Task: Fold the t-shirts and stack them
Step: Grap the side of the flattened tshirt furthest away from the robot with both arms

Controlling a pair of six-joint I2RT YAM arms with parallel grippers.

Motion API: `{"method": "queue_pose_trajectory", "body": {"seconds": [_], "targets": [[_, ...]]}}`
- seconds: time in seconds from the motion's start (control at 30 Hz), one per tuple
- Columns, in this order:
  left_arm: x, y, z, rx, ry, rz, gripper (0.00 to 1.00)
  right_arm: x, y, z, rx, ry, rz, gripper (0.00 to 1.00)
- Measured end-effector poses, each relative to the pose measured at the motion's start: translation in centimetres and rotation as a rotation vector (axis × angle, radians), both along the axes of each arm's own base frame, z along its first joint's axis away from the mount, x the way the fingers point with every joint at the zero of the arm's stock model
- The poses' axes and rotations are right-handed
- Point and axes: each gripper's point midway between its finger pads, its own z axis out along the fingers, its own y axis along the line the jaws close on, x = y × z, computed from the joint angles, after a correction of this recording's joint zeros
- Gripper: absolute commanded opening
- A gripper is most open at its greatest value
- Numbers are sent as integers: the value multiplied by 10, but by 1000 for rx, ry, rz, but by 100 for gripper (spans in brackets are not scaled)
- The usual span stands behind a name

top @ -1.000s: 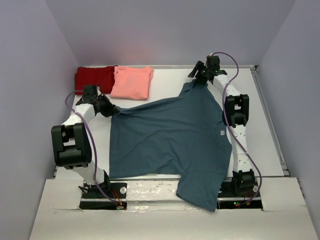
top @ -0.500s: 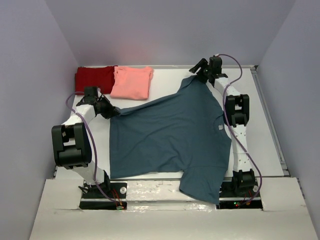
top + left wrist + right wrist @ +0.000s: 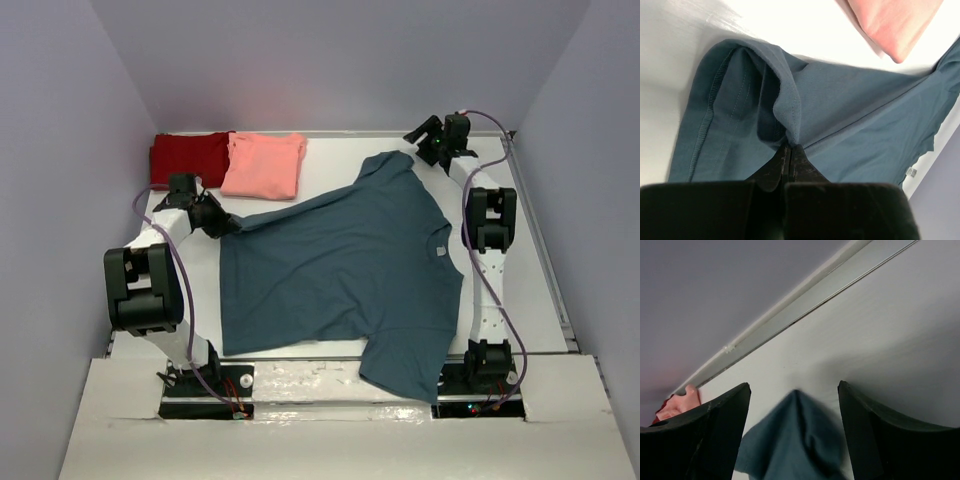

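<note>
The dark teal t-shirt [image 3: 340,265] lies spread across the table, one sleeve hanging over the near edge. My left gripper [image 3: 226,226] is shut on a bunched fold of its left side [image 3: 790,125], low at the table. My right gripper [image 3: 428,143] stands open above the far right corner, its jaws wide apart. The shirt's far sleeve tip [image 3: 795,440] lies loose between the two fingers [image 3: 720,430], touching neither. The dark red t-shirt [image 3: 188,156] and the salmon-pink t-shirt [image 3: 265,164] lie folded side by side at the back left.
A metal rail [image 3: 790,305] runs along the table's far edge under the grey wall. Both arm bases [image 3: 200,385] sit at the near edge, with the teal sleeve draped next to the right one. The pink shirt's corner [image 3: 895,25] lies close to my left gripper.
My right gripper has opened, let go of the teal sleeve and drawn back to the right and away. The sleeve has dropped flat on the table. The left arm has not moved.
</note>
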Motion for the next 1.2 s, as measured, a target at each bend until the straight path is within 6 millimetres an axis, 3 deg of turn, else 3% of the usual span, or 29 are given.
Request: {"method": "queue_pose_trajectory", "body": {"seconds": [0.27, 0.37, 0.7, 1.1, 1.2], "targets": [[-1, 0, -11, -4, 29, -1, 0, -7, -62, 3, -29, 21, -49, 76], [0, 0, -12, -5, 33, -1, 0, -11, -68, 6, -38, 27, -39, 71], [1, -1, -12, -9, 30, -13, 0, -29, -35, 1, 40, 85, 88, 68], [4, -2, -11, -9, 24, -18, 0, -38, -8, -8, 126, 122, 163, 66], [4, -2, -11, -9, 24, -18, 0, -38, 7, -8, 133, 123, 189, 65]]}}
